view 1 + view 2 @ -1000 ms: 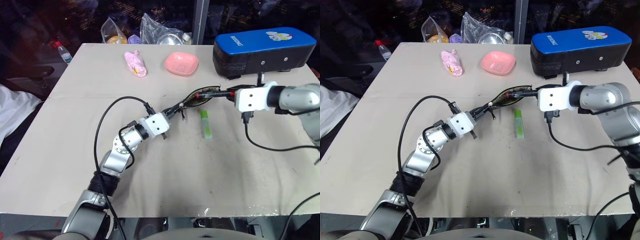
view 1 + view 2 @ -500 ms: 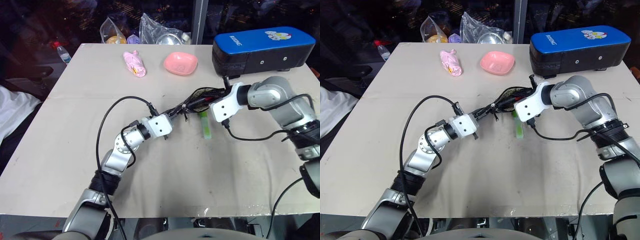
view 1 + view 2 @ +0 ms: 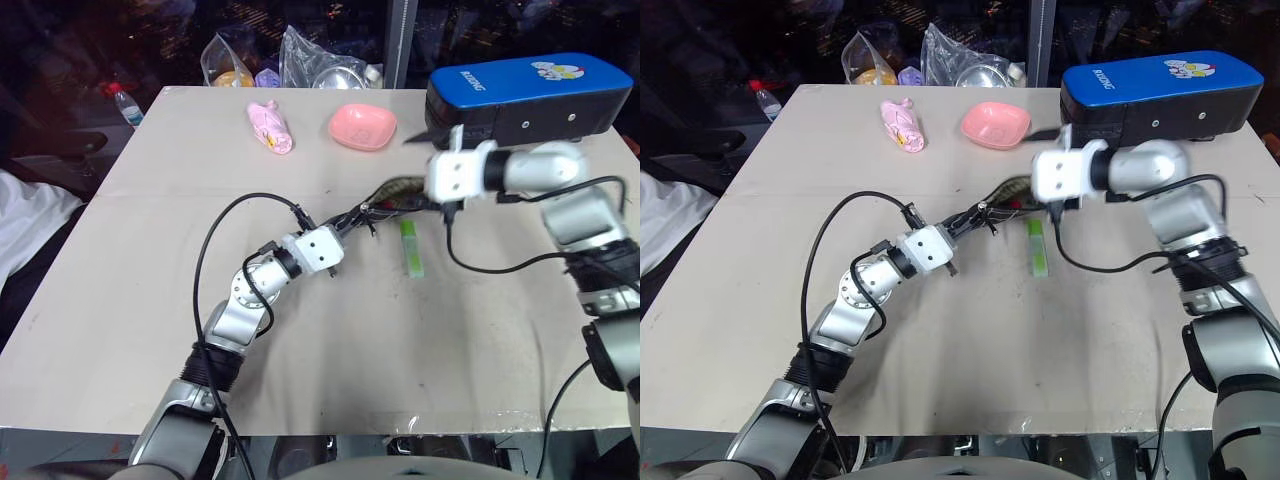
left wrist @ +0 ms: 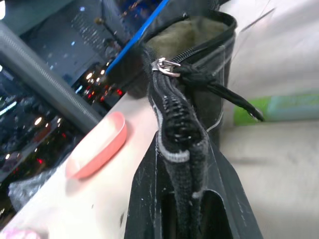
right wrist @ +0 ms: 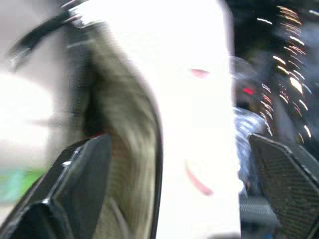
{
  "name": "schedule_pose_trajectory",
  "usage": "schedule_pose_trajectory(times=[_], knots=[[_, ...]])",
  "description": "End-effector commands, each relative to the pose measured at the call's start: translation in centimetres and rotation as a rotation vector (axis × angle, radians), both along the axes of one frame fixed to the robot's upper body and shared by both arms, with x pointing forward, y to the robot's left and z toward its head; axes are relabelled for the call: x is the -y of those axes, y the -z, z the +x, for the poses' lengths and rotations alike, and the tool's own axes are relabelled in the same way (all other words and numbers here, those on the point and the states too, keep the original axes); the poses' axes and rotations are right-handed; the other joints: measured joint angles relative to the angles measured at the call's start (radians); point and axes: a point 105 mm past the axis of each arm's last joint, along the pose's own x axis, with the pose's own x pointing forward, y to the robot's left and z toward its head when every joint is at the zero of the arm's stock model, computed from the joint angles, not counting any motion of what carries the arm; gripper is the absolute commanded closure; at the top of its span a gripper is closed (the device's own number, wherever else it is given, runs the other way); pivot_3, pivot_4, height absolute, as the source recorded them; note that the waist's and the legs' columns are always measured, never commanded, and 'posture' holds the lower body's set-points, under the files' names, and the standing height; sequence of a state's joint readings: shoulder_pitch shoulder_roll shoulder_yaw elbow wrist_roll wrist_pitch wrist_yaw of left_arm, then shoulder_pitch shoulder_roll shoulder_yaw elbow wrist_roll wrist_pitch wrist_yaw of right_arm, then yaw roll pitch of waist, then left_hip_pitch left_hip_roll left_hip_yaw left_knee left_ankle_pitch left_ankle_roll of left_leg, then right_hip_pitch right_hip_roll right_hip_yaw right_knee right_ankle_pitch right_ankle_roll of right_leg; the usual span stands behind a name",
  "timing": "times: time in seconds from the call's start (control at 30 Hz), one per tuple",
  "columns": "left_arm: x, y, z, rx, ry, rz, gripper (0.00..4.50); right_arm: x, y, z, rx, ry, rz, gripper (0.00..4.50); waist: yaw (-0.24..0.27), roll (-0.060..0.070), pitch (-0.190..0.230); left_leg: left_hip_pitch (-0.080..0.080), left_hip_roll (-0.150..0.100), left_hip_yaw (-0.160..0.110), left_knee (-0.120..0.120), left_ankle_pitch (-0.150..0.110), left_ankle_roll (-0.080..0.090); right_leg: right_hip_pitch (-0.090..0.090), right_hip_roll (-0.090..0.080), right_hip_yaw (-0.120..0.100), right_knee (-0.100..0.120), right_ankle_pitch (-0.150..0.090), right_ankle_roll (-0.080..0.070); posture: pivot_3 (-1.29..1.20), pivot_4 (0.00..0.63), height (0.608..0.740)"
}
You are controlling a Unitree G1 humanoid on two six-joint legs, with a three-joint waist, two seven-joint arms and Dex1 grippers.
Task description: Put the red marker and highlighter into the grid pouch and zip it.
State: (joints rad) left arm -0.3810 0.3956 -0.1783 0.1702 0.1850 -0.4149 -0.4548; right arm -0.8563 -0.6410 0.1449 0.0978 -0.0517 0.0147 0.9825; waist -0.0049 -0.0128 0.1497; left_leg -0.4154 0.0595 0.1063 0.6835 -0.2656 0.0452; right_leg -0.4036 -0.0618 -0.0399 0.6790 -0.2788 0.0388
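Silver jointed arms, white wrist blocks, seemingly black cables

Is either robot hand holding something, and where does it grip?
The left gripper pinches the grid pouch by its zipper-end edge. The right gripper is open, holding nothing.

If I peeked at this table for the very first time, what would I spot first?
Probably the two robot arms meeting mid-table: the left gripper pinches one end of the open grid pouch, while the right gripper hangs open just over its other end. Next, the green highlighter lying on the table right beside the pouch. Then the big blue case at the far right corner and the pink dish beside it.
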Motion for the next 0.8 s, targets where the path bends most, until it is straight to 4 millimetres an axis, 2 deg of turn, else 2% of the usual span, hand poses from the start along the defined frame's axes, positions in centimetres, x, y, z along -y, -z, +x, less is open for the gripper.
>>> schedule_pose_trajectory(times=[0.03, 0.17, 0.3, 0.4, 0.5, 0.6, 0.7, 0.8], knots=[[-1.5, -1.5, 0.5, 0.039, -0.064, -0.048, 4.5, -0.1, 1.7, -2.0, -0.217, 0.101, 0.277, 0.03, 0.002, -0.002, -0.002, 0.0, 0.0, 0.0, 0.0, 0.0, 0.0, 0.0, 0.0, 0.0, 0.0, 0.0, 0.0, 0.0, 0.15, 0.74], [-2.3, -2.0, 0.8, 0.029, -0.098, -0.076, 4.5, -0.3, 4.1, -3.8, -0.354, 0.229, 0.418, 0.03, 0.003, 0.001, 0.0, -0.001, 0.0, 0.0, -0.001, 0.0, 0.0, -0.001, -0.001, -0.001, 0.002, 0.0, 0.0, 0.0, 0.15, 0.74], [-3.0, -2.2, 1.1, 0.025, -0.133, -0.084, 4.5, 0.0, 8.7, -5.1, -0.514, 0.433, 0.511, 0.03, 0.002, 0.0, -0.001, -0.001, -0.001, -0.001, 0.0, 0.0, 0.0, 0.0, -0.001, -0.001, 0.001, 0.0, 0.0, 0.0, 0.15, 0.74], [-2.8, -2.2, 1.0, 0.015, -0.109, -0.094, 4.5, 0.0, 12.1, -5.7, -0.605, 0.556, 0.527, 0.03, 0.005, 0.0, -0.001, -0.001, -0.002, -0.002, 0.0, 0.0, 0.0, 0.0, -0.001, -0.001, 0.001, 0.0, 0.0, 0.0, 0.15, 0.74], [-2.6, -2.3, 0.8, 0.013, -0.089, -0.099, 4.5, -0.3, 13.9, -5.8, -0.657, 0.626, 0.553, 0.03, 0.004, -0.001, -0.001, -0.001, -0.003, -0.002, 0.0, 0.0, 0.0, 0.0, -0.001, -0.001, 0.0, 0.0, 0.0, 0.0, 0.15, 0.74], [-2.6, -2.3, 0.8, 0.023, -0.096, -0.093, 4.5, -1.5, 15.8, -5.9, -0.738, 0.661, 0.572, 0.03, -0.004, -0.001, -0.001, -0.001, -0.003, -0.002, 0.0, 0.0, 0.0, 0.0, 0.0, -0.001, 0.001, 0.0, 0.0, 0.0, 0.15, 0.74], [-2.7, -2.4, 1.0, 0.03, -0.11, -0.091, 4.5, -1.9, 16.1, -5.6, -0.758, 0.665, 0.575, 0.03, -0.006, -0.001, -0.001, -0.001, -0.002, -0.002, 0.0, 0.0, 0.0, 0.0, 0.001, -0.001, 0.0, 0.0, 0.0, 0.0, 0.15, 0.74], [-2.7, -2.3, 1.0, 0.036, -0.122, -0.081, 4.5, -1.5, 16.7, -5.4, -0.754, 0.69, 0.531, 0.84, -0.006, -0.001, -0.001, -0.001, -0.002, -0.002, 0.0, 0.0, 0.0, 0.0, 0.001, 0.0, 0.0, 0.0, 0.0, 0.0, 0.15, 0.74]])
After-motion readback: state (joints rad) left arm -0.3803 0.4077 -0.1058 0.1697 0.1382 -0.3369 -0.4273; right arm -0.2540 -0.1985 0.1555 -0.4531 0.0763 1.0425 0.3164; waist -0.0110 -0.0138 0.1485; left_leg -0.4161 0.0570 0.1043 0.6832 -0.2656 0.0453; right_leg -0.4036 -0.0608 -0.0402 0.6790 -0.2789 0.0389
